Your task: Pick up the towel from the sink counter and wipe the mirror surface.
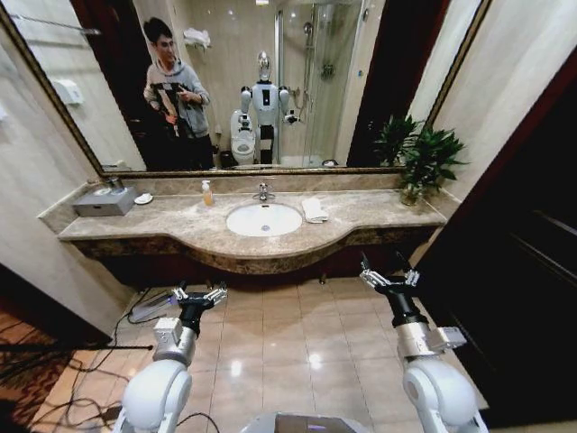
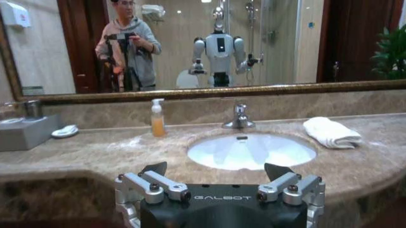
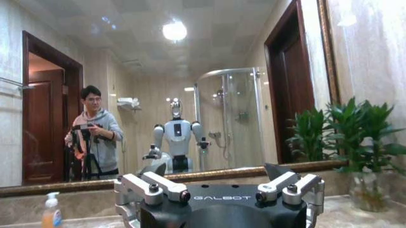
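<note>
Your left gripper (image 1: 200, 293) and right gripper (image 1: 389, 274) are held above counter height, well short of the counter (image 1: 180, 230), one to each side of the basin (image 1: 263, 219). Both stand released, fingers spread, nothing between them.

The towel (image 1: 315, 210) lies on the counter just to the right of the basin, near the back ledge and apart from both grippers. In the head view it reads as a small white patch. The left wrist view resolves it better: the towel (image 2: 331, 132) is thick, soft terry, folded into a rounded bundle with a visible crease.

The left wrist view also gives you the counter surface (image 2: 95, 152) close up: mottled beige-brown marble, polished, with a curved front edge. Set into it is the white oval basin (image 2: 251, 151), with a chrome tap (image 2: 239, 117) behind it. Left of the tap stands a soap bottle (image 2: 157, 118) holding amber liquid, then a small white dish (image 2: 64, 131) and a grey box (image 2: 25, 131).

The right wrist view looks higher. It shows the mirror (image 3: 190, 118) glass and its thin dark bronze frame (image 3: 323, 71) along the lower and right edges, with a leafy plant (image 3: 364, 137) beside it. The head view alone shows the mirror (image 1: 234, 81) at its full width, spanning the counter.
</note>
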